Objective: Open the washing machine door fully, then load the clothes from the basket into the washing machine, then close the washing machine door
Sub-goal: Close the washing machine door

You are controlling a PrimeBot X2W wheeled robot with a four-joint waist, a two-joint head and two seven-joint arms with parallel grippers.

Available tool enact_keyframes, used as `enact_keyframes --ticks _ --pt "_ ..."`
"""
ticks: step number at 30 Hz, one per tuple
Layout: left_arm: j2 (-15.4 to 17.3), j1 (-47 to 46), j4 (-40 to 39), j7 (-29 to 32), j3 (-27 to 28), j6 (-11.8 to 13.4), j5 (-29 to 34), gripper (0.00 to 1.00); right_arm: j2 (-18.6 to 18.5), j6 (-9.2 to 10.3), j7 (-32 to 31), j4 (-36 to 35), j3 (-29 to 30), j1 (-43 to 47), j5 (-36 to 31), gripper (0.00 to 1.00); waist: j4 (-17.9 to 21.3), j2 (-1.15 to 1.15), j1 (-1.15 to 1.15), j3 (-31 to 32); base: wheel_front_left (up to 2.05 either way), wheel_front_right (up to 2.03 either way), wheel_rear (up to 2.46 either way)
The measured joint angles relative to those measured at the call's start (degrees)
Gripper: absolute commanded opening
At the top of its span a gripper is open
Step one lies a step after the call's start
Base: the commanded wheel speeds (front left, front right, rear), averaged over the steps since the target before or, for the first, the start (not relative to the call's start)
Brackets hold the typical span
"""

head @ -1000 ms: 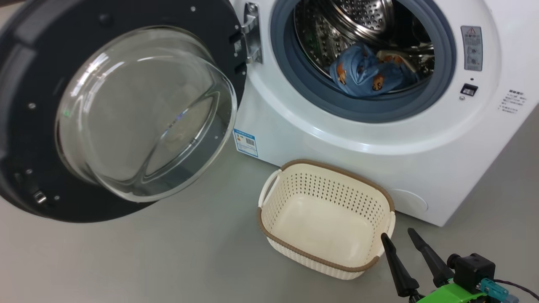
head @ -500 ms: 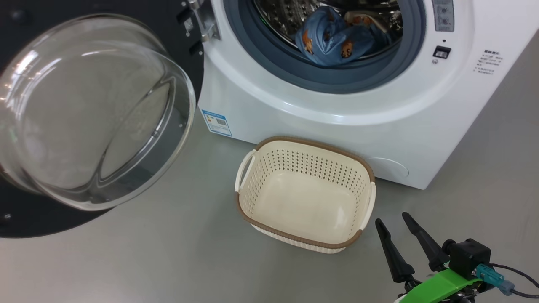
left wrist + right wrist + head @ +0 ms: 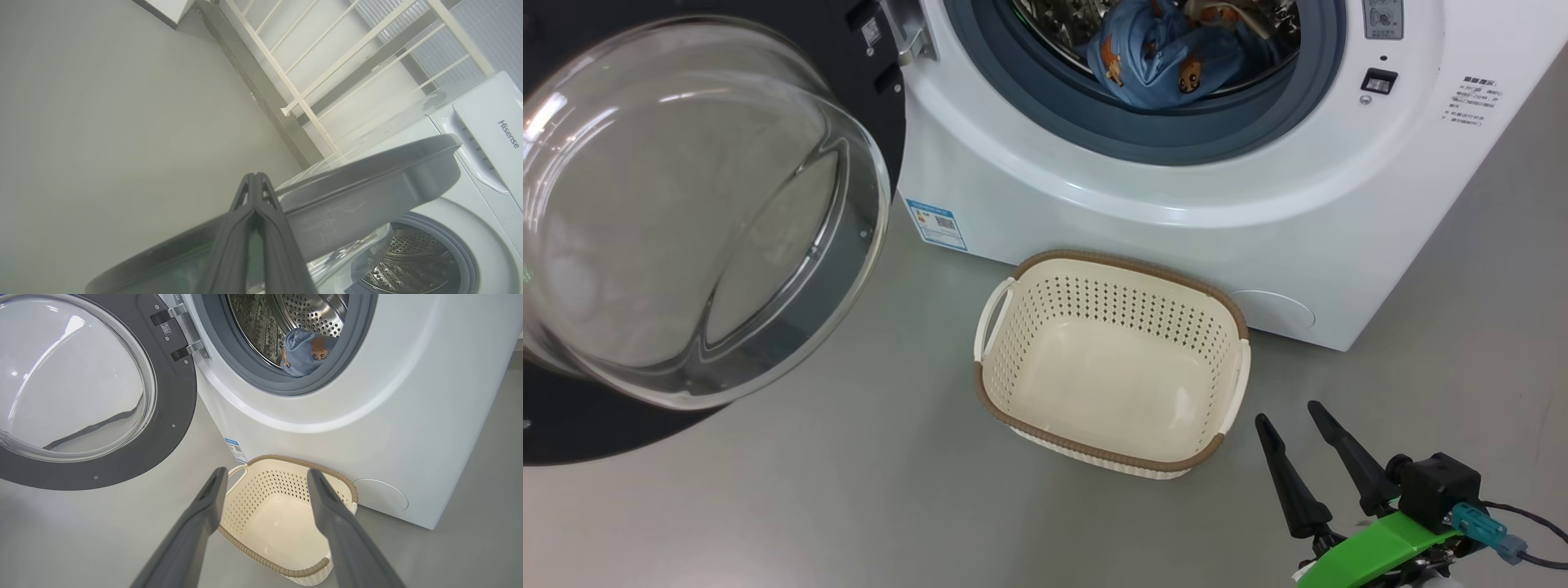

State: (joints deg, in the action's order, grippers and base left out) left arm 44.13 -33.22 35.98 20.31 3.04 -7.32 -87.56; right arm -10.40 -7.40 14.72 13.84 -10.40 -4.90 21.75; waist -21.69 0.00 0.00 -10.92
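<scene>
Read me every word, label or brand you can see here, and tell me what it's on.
"Hisense": on the washing machine, on its white panel.
The blue label sticker, low on its front: too small to read.
The black print right of the opening: too small to read.

The head camera looks steeply down on the basket (image 3: 1127, 263) and the washing machine (image 3: 1143, 220) front. The right wrist camera, lower, faces the same basket and the open washing machine door (image 3: 175, 408). The left wrist camera sits close against that door's rim, the drum (image 3: 408, 253) at lower right of frame.
</scene>
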Motion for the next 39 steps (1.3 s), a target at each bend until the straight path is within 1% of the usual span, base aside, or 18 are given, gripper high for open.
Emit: enact_keyframes --ticks 7,14,25,26,29,39 --pt "0.03 0.01 0.57 2.99 -1.18 0.01 -0.59 0.0 -0.25 0.0 0.0 -0.04 0.02 -0.01 0.0 1.0 -0.13 0.0 0.0 0.6 0.0 0.0 0.0" --pt "0.53 1.72 -2.4 8.2 -2.04 0.08 -3.12 0.0 -0.14 0.0 0.0 0.0 0.09 0.02 0.0 1.0 -0.2 0.0 0.0 2.12 0.0 0.0 0.0" --pt "0.46 4.79 -7.8 17.42 -2.74 0.08 -5.77 0.0 0.0 0.0 0.0 0.25 0.38 0.28 0.0 1.0 -0.39 0.0 0.0 4.86 0.0 0.0 0.0" --pt "0.46 4.79 -7.8 17.42 -2.74 0.08 -5.77 0.0 0.0 0.0 0.0 0.25 0.38 0.28 0.0 1.0 -0.39 0.0 0.0 4.86 0.0 0.0 0.0" --pt "0.19 6.11 -10.11 20.43 -2.76 0.08 -7.04 0.0 0.37 0.0 0.0 0.37 0.53 0.66 0.0 1.0 -0.47 0.0 0.0 5.93 0.0 0.0 0.0" --pt "-1.57 10.51 -19.27 27.7 -2.67 0.08 -7.54 0.0 1.63 0.0 0.0 0.38 1.26 2.79 0.0 1.0 -0.09 0.0 0.0 8.97 0.0 0.0 0.0"
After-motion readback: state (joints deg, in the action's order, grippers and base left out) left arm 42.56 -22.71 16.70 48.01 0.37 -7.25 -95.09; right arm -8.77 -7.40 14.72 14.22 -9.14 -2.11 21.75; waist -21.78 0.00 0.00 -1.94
